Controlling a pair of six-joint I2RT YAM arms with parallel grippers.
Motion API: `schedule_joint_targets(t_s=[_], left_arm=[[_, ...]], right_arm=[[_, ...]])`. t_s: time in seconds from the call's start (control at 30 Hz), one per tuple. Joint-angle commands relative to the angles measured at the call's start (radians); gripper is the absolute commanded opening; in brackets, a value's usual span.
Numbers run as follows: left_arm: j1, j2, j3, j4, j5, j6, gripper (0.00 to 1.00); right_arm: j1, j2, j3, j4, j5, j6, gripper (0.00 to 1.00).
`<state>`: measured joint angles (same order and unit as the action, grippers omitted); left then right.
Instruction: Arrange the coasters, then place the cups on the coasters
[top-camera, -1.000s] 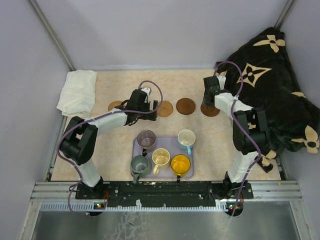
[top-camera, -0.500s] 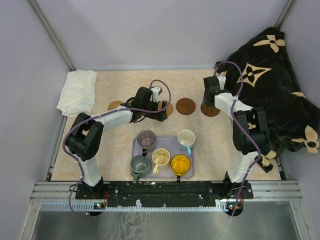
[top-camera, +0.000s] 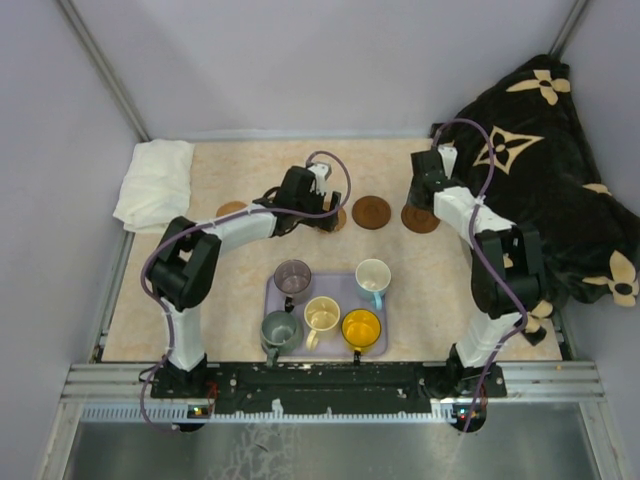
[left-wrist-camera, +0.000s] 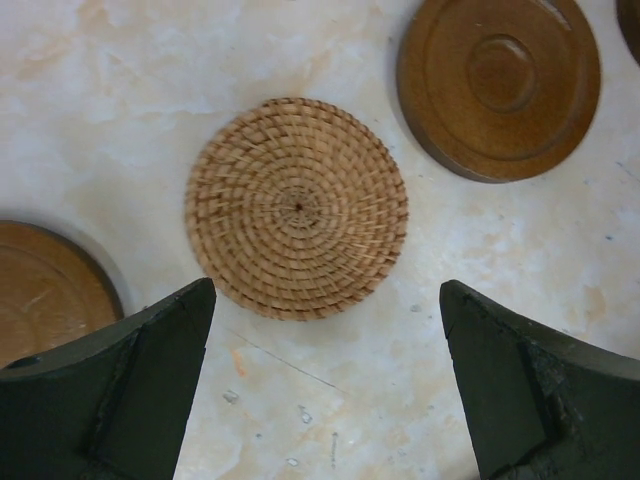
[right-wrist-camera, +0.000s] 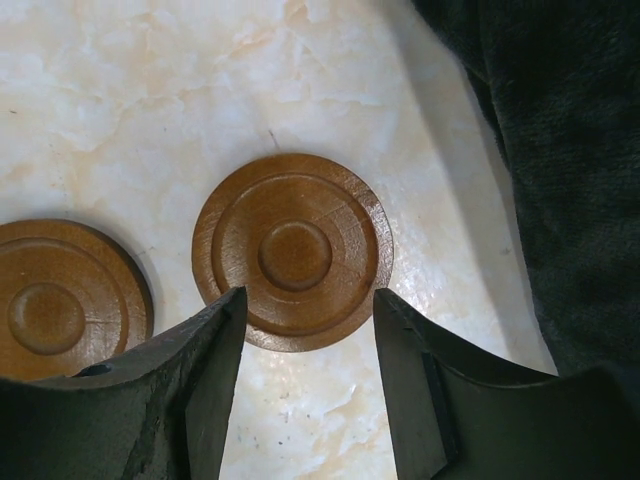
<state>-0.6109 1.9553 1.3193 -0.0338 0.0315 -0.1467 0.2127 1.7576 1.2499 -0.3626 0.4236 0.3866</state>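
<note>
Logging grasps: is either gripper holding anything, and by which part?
Nothing is held. The left gripper hangs open above the woven coaster, the right gripper open above a wooden coaster.

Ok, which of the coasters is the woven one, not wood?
The tan woven coaster under the open left end effector. Its coiled weave sets it apart; the wooden coasters beside it are smooth, dark brown and ringed.

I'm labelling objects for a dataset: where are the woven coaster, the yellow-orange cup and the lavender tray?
woven coaster (left-wrist-camera: 297, 208): left wrist view, centre of its spiral weave.
yellow-orange cup (top-camera: 361, 328): top external view, inside its bowl.
lavender tray (top-camera: 335, 287): top external view, bare floor between the rear cups.
</note>
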Motion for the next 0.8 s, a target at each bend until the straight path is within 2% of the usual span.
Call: schedule_joint_targets(t_s=[0.0,0.17,0.77], left_arm=[[-0.004,0.028,0.047,-0.01,-0.117,0.08,0.99],[-0.004,0.057,0.06,-0.008,-0.195,0.106,0.99],[-0.004,0.137,0.134,0.032,-0.281,0.175,0.99]], right_arm=[[-0.008,-0.072,-0.015,0.043,0.014,0.009,0.55],[-0.008,-0.075,-0.029,0.06,-0.006,0.012,0.55],[-0.007,-0.085,-0.047,0.071,-0.016,0.004,0.55]])
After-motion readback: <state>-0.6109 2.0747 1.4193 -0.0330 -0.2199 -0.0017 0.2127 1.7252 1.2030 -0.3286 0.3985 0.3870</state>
